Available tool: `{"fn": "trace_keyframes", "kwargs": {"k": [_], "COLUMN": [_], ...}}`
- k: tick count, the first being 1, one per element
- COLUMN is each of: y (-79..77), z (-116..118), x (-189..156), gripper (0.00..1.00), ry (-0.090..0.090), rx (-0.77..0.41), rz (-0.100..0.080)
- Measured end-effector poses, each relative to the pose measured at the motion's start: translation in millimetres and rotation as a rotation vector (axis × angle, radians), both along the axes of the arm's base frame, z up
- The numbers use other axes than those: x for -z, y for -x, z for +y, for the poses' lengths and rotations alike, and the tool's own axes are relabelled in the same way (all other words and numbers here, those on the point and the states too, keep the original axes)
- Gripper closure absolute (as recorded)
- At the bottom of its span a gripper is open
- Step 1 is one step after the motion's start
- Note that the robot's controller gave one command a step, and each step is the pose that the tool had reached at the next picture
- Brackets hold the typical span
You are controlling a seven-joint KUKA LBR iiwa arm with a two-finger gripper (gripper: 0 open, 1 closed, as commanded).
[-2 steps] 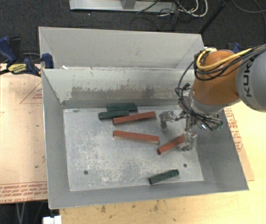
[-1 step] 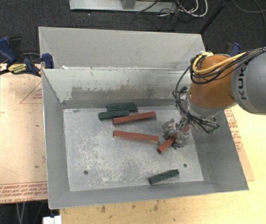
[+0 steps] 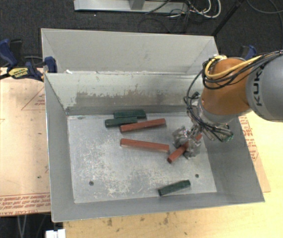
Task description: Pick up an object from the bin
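My gripper (image 3: 187,144) is low in the bin's right half, its fingers down around the upper end of a short reddish-brown bar (image 3: 176,154) that lies slanted on the floor. The bar's end sits between the fingers. Just to the left, a longer reddish-brown bar (image 3: 144,145) lies nearly flat, its right end close to the gripper. A dark green bar (image 3: 174,187) lies below, near the front wall.
Toward the back lie another reddish-brown bar (image 3: 142,125) and dark green bars (image 3: 126,118) side by side. The arm with its orange cover and cables reaches in over the right wall. Bare floor lies at the front left.
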State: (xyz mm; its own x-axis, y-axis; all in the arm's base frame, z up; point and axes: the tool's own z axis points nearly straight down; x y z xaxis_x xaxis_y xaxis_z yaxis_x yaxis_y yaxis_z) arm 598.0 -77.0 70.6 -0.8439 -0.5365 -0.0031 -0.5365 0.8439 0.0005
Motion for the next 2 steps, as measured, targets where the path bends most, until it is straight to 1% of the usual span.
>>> {"fn": "trace_keyframes", "kwargs": {"k": [1,2], "y": [1.5,2.8], "z": [0,1], "x": [-4,-26], "gripper": [1.0,1.0], "ry": [-0.001,-0.001], "rx": [0.0,0.001], "rz": [0.005,0.009]}}
